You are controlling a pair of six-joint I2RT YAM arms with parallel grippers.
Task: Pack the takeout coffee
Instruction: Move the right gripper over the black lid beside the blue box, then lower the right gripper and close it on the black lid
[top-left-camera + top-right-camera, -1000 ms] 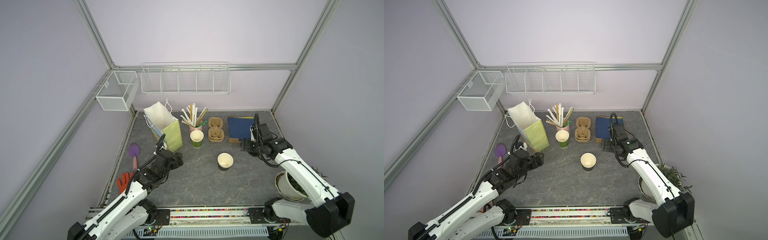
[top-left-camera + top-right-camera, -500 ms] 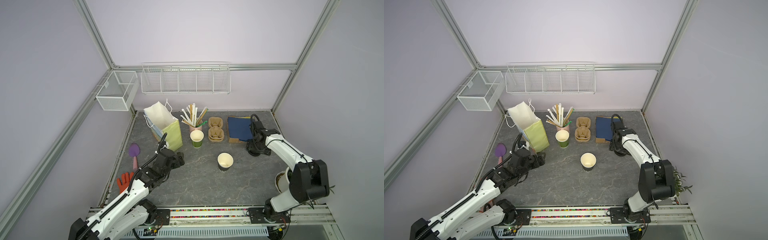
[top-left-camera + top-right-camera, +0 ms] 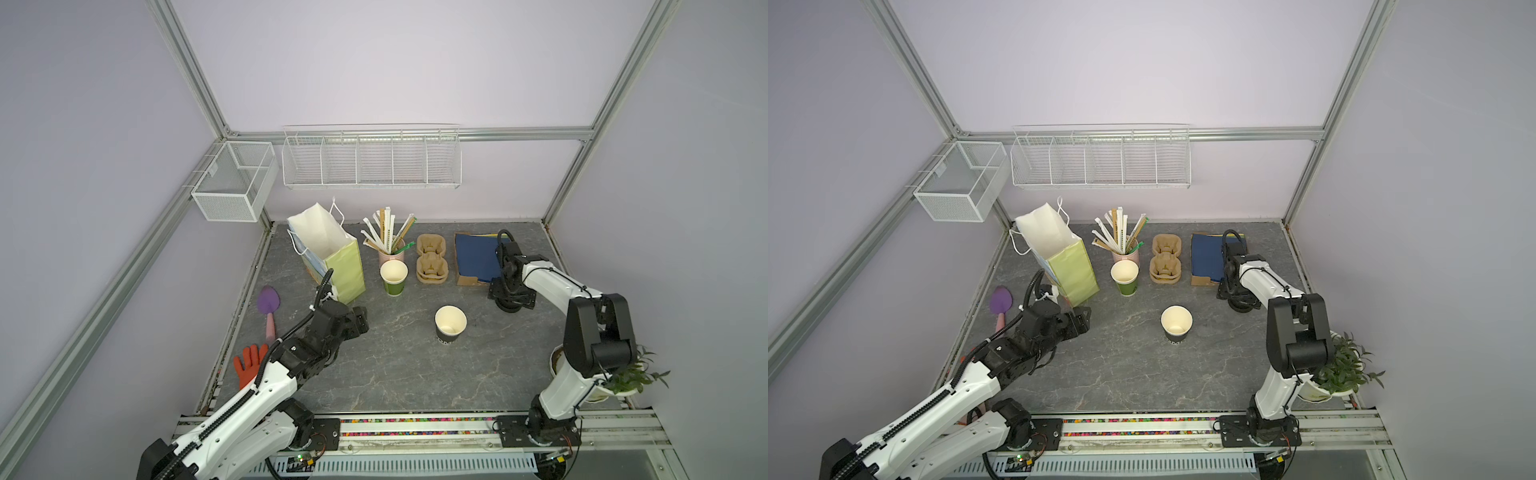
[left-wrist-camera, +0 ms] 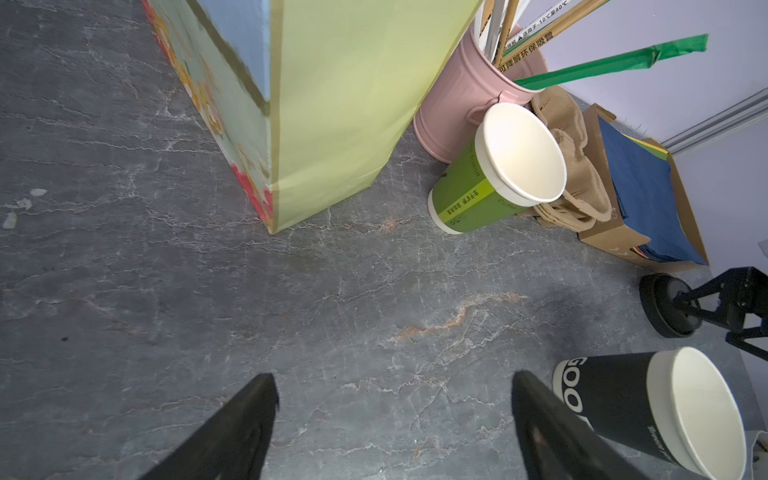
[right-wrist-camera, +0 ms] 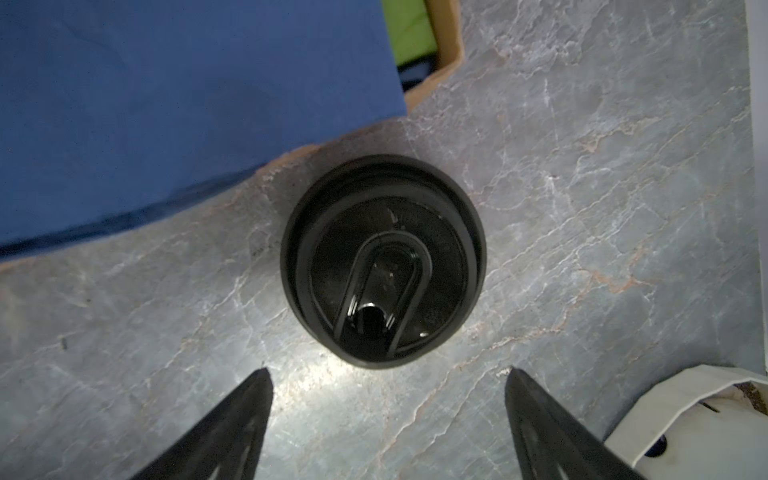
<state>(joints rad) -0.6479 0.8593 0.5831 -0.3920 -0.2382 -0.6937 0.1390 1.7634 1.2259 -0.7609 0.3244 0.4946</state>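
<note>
Black paper cup [image 3: 450, 328], cream inside, stands on a veined grey stone tabletop [image 3: 395, 374]. Right of the cup, the right gripper [image 5: 387, 370] gapes wide by a round glossy lid [image 5: 382, 262], gripping nothing. The left gripper [image 4: 392, 376], left of the cup, is equally wide and empty.

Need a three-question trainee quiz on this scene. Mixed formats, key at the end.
1. Pick one. The right tool, next to the lid, is: A) open and empty B) shut on the lid C) out of view.
2. True or false: the black cup stands upright with no lid on it.
3. Fill in: the green cup stands between the paper bag and the ____.
Key: 1 A; 2 true; 3 cup carriers.
</note>
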